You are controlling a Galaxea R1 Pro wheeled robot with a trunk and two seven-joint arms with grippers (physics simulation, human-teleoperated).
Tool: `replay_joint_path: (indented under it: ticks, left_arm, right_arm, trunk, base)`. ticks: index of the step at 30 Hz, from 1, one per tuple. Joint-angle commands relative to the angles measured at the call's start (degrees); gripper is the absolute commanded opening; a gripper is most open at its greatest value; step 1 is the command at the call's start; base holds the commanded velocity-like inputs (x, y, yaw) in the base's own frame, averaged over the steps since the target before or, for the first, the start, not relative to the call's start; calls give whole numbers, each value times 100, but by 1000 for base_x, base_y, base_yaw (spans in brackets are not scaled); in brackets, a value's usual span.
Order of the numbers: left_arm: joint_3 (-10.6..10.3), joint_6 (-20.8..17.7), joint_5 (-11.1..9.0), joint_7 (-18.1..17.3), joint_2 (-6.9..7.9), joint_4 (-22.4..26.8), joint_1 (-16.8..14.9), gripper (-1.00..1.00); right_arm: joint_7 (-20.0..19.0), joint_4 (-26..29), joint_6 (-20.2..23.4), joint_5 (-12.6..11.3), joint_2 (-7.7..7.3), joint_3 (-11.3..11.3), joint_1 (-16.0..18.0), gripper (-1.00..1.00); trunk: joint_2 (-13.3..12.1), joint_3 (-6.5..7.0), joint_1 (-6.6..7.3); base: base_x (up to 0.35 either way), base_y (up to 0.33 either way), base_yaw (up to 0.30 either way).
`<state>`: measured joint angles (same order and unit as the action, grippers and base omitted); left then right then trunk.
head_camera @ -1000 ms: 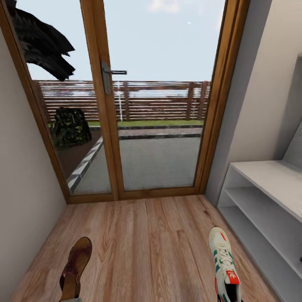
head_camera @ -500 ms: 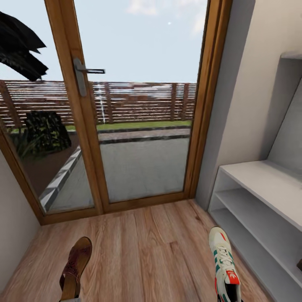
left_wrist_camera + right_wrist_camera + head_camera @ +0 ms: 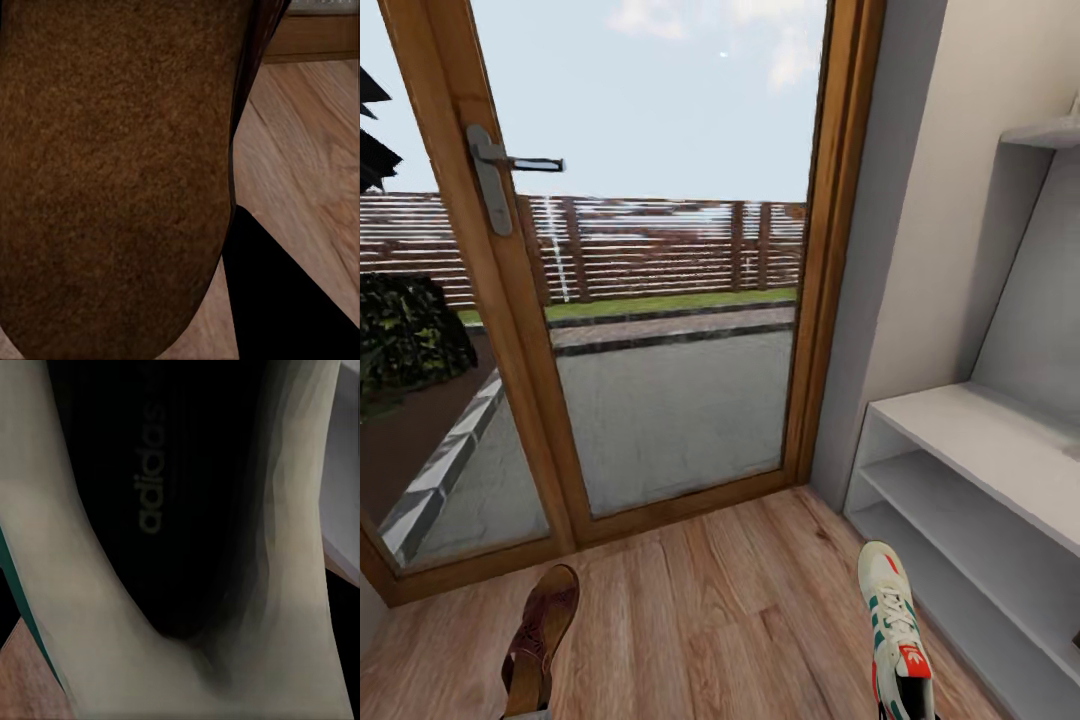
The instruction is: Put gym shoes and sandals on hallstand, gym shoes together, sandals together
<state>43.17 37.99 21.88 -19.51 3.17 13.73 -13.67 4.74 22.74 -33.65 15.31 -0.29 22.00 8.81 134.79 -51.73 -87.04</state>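
Two shoes are seen carried above the corridor floor [image 3: 740, 600]: a brown sandal [image 3: 540, 640] at the left arm, a gym shoe [image 3: 895, 625] at the right. Finger state cannot be told. One sandal is seen placed on the hallstand [image 3: 980, 440]; three placements are judged outstanding.

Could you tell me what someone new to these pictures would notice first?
Probably the tall wood-framed glass door straight ahead, with a fence and sky beyond. Then a brown sandal at lower left and a white gym shoe at lower right, over the plank floor, beside the light-grey shoe rack at right.
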Motion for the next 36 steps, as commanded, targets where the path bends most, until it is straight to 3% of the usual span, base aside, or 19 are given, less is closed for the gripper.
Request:
replay_joint_path:
  ticks: [1,12,36]
  left_arm:
    - [52,16,36,-36,-1,-2,-5,-100]
    - [52,16,30,-36,-1,-2,-5,-100]
    - [51,16,35,-38,-1,-2,-5,-100]
  right_arm:
    - [27,-7,-19,60,3,25,6,-100]
    - [27,-7,-19,60,3,24,6,-100]
    - [27,-7,-19,60,3,25,6,-100]
  trunk:
    - [2,-2,-2]
    - [2,34,-2]
    - [2,112,-2]
  base:
    - [289,194,-242]
    - [259,173,-242]
    - [8,207,-242]
